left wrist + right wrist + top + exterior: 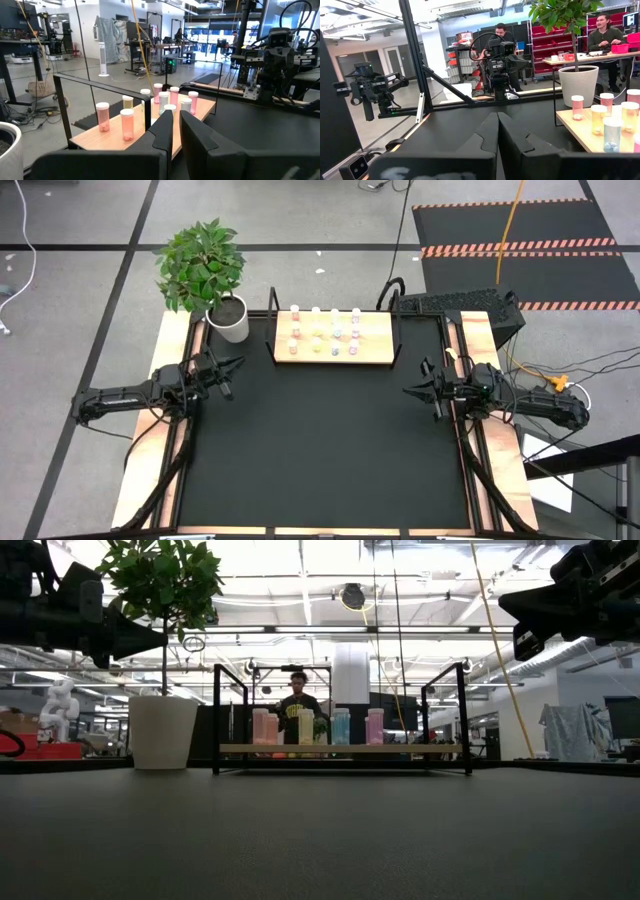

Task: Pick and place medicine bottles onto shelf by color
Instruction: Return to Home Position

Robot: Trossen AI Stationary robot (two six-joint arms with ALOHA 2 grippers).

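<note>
Twelve medicine bottles [337, 335] stand colour-grouped on the shelf [378, 350].
Sorting looks finished, so both arms park aside empty: left gripper [232, 376] barely parted, right gripper [412, 393] clenched.

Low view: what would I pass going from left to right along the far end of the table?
White plant pot → pink bottles → yellow bottle → blue bottle → violet bottle. The bottles all stand on the shelf.
</note>
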